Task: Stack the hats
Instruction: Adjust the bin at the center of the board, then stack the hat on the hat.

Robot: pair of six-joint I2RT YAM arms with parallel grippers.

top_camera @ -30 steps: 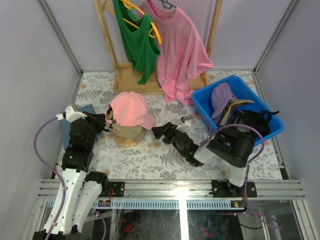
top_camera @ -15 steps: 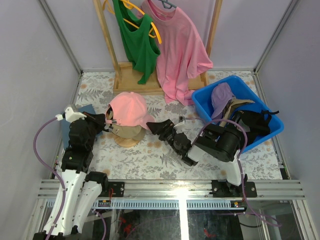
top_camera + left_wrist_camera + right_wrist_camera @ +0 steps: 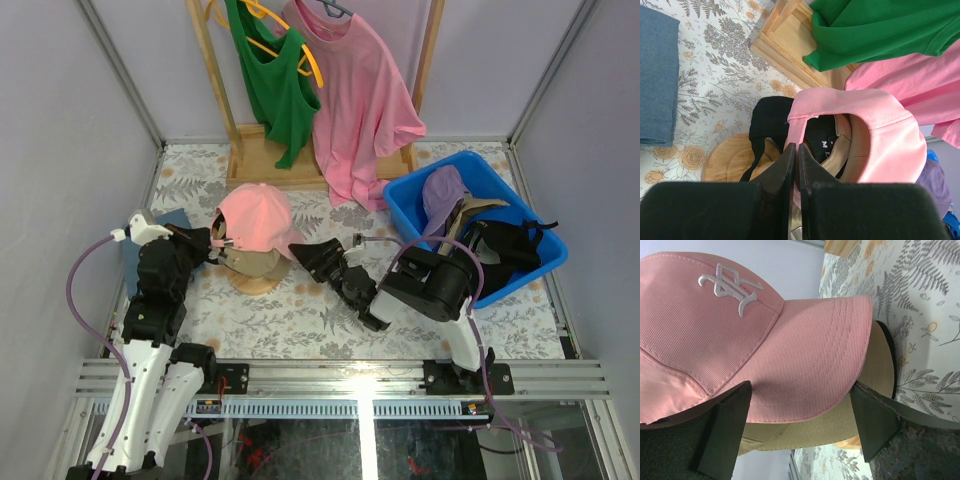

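A pink hat [image 3: 256,214] tops a pile of hats, over a tan hat [image 3: 256,263] and a black hat [image 3: 771,118], on a round wooden stand [image 3: 254,286]. My left gripper [image 3: 214,241] is at the pile's back, shut on the pink hat's rear strap [image 3: 796,131]. My right gripper [image 3: 309,259] is open at the front of the pile. In the right wrist view its fingertips [image 3: 726,430] straddle the pink brim [image 3: 810,365] and the tan brim [image 3: 840,426] without touching them. A lavender hat [image 3: 443,194] lies in the blue bin [image 3: 404,205].
The blue bin at the right also holds tan and black fabric [image 3: 512,250]. A wooden rack [image 3: 262,160] at the back carries a green tank top [image 3: 276,85] and a pink T-shirt [image 3: 360,100]. A folded blue-grey cloth [image 3: 168,222] lies at the left.
My right arm has moved slightly left and its open fingers now reach the pink hat's brim. The left gripper and the pile have not moved.
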